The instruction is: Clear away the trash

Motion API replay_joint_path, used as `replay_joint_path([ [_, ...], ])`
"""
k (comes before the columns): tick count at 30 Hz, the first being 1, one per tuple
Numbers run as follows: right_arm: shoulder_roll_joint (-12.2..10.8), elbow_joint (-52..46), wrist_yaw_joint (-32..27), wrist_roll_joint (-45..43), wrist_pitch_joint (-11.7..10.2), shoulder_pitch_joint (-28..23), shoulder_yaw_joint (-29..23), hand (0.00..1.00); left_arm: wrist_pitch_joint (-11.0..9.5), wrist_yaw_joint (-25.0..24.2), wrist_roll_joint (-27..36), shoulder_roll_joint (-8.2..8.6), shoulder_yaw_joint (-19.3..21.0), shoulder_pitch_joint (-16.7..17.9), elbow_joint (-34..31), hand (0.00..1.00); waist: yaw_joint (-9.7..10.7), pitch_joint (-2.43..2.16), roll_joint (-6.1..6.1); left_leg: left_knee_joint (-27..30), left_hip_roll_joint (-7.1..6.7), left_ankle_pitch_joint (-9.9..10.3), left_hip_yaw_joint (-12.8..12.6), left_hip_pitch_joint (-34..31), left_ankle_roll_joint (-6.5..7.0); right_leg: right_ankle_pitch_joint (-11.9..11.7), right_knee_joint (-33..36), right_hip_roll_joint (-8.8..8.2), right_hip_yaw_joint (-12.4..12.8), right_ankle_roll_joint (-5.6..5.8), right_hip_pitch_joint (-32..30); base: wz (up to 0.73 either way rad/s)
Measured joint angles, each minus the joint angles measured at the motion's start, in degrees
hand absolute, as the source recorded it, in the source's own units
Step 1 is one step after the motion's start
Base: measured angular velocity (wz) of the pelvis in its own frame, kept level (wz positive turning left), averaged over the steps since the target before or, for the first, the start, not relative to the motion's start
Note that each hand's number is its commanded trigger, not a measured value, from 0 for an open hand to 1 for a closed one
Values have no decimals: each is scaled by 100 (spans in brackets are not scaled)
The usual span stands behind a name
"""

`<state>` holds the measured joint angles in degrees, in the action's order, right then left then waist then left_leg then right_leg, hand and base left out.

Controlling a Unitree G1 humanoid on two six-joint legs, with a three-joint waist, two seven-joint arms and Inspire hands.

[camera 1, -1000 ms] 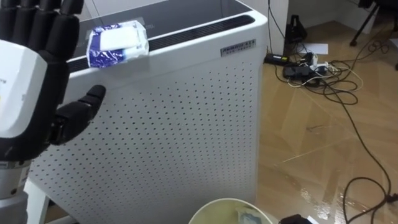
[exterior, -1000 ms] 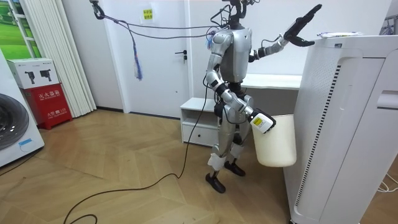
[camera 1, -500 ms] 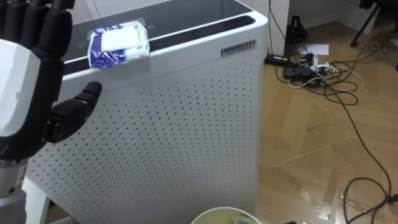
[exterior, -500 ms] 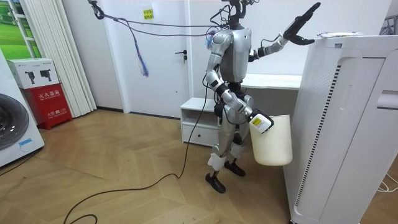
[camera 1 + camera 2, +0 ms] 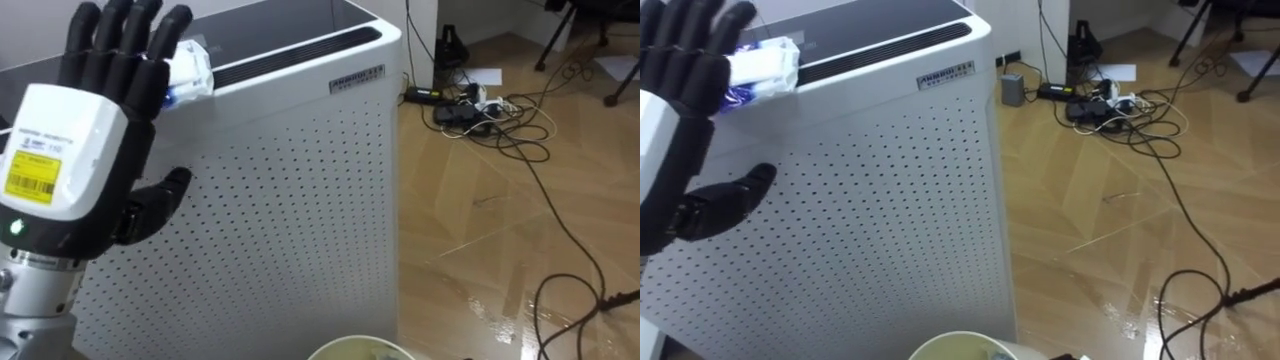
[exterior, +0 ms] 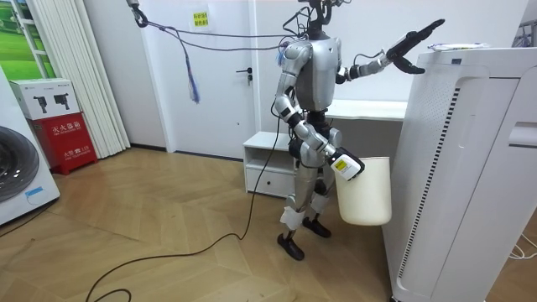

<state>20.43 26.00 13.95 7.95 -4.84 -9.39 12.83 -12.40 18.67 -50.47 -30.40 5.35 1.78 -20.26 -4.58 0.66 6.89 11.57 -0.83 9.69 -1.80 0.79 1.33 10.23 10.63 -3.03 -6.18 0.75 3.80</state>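
your left hand is raised in front of the tall white perforated appliance, fingers straight and spread, thumb out to the side, holding nothing. its fingertips reach up past the appliance's top front edge. the garbage, a blue-and-white packet, lies on the appliance's top, right at that front edge and across part of the long dark slot. from the head camera the fingertips overlap the packet's left end, and you cannot tell whether they touch it.

in the room view the left arm stretches out at shoulder height toward the appliance's upper corner. there is free air above the top, and the robot stands close beside the appliance's face.

your right hand sits low at the rim of the cream bin, which hangs in front of the robot's legs, near the appliance's lower face; you cannot tell its grip from here. the bin's rim shows at the bottom of the head view.

to the right of the appliance the wooden floor lies open, crossed by loose cables. behind the robot stands a low white cabinet.
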Motion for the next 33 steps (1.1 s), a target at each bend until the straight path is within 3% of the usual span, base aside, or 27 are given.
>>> replay_joint_path([
  [11,68,-253,-2,-153,0,0,-2,100,91,-355,-7,0,-7,-108,15,0,97,5,17,-32,3,0,-41,4,0,0,-4,8,54,0,-9,-1],
  [16,75,-254,6,-351,78,-18,-44,100,312,-544,0,-14,-2,-411,150,0,100,-2,143,-41,3,0,-41,14,0,0,1,6,51,0,-2,0],
  [20,149,-258,9,-383,130,-95,-45,100,332,-655,6,-39,-1,-450,185,0,6,-9,259,-73,6,0,-65,54,0,0,2,7,85,0,2,-5],
  [29,191,-263,76,-389,134,-112,-47,100,332,-709,116,-43,0,-512,294,0,-49,4,246,-74,8,0,-106,85,0,0,-1,6,141,1,13,0],
  [33,189,-264,52,-386,249,-111,-68,100,333,-721,177,-45,8,-525,395,0,-48,2,248,-67,9,-1,-118,92,0,1,10,8,150,1,19,0],
])
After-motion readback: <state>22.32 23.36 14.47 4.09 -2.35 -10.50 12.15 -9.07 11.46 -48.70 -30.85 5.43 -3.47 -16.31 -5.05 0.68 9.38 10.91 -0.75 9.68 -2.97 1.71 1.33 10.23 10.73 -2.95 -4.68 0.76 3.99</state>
